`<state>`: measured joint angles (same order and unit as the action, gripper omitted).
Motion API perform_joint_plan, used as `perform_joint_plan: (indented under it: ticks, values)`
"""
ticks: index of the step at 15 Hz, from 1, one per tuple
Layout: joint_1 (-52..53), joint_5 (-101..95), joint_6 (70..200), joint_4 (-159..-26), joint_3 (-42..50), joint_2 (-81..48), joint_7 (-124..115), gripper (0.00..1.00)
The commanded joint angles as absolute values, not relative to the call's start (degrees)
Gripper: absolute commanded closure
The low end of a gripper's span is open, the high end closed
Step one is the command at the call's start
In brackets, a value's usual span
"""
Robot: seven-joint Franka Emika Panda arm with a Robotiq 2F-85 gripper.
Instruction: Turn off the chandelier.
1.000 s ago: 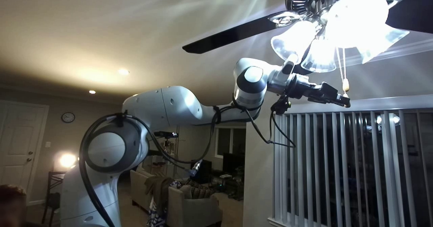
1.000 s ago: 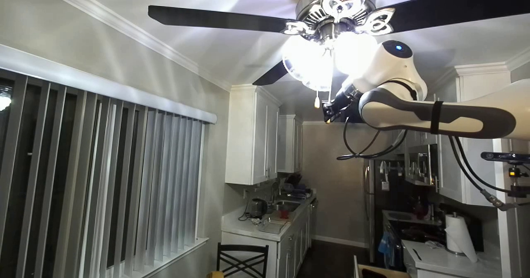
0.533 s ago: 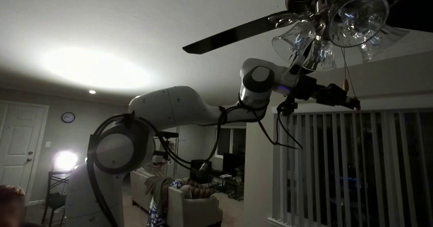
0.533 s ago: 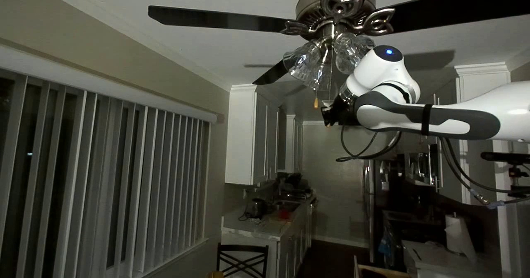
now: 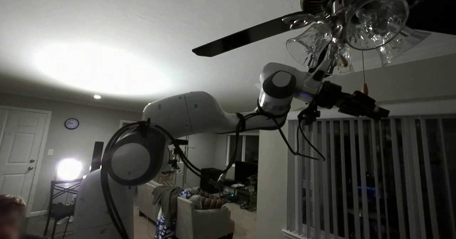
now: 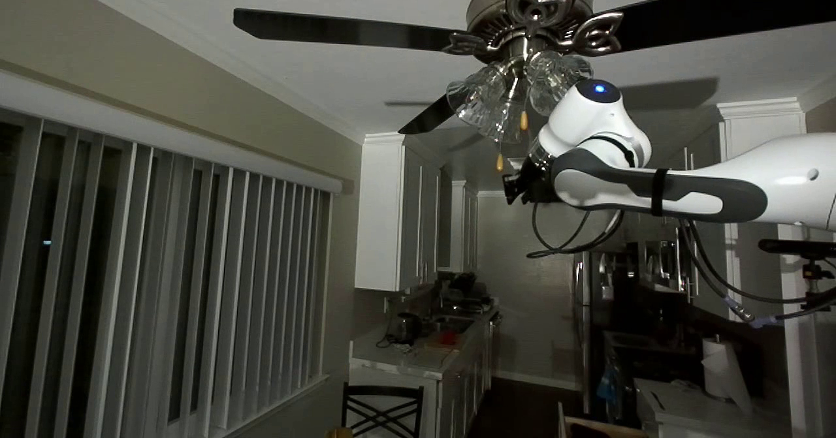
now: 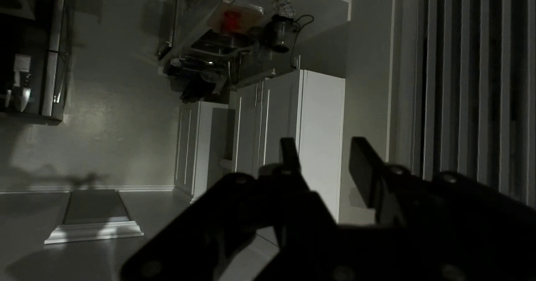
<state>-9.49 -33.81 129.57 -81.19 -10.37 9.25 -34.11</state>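
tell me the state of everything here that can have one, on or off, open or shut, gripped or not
Ceiling-fan light: off
Fan blades: unblurred, apparently not spinning
Lower pull-chain knob: ungripped
Upper pull-chain knob: ungripped
Gripper: open and empty
Table lamp: on
Recessed ceiling light: on
Arm's status light: lit blue
White panel door: looks shut
Vertical blinds: drawn, slats partly open
Upper kitchen cabinet: doors shut

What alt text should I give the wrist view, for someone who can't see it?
A dark gripper, open and holding nothing, juts up from the bottom of a dim kitchen scene that appears upside down. Behind it are white cabinets, a counter with a red object, and vertical blinds at the right.
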Motion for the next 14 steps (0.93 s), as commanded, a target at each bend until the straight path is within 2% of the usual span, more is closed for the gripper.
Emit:
perform_joint_plan:
  ticks: [1,6,8,14]
  values:
    - [-9.72,-34.97,127.58,-79.99,-10.86,8.23,-35.37,0.30]
    - [-9.72,-34.56,124.56,-79.96,-10.72,7.68,-34.50,0.02]
    - [-7.28,-35.06,122.34,-79.27,-8.79,7.00,-34.37,0.00]
    - [-9.10,-34.39,118.66,-79.51,-10.56,6.74,-33.98,0.00]
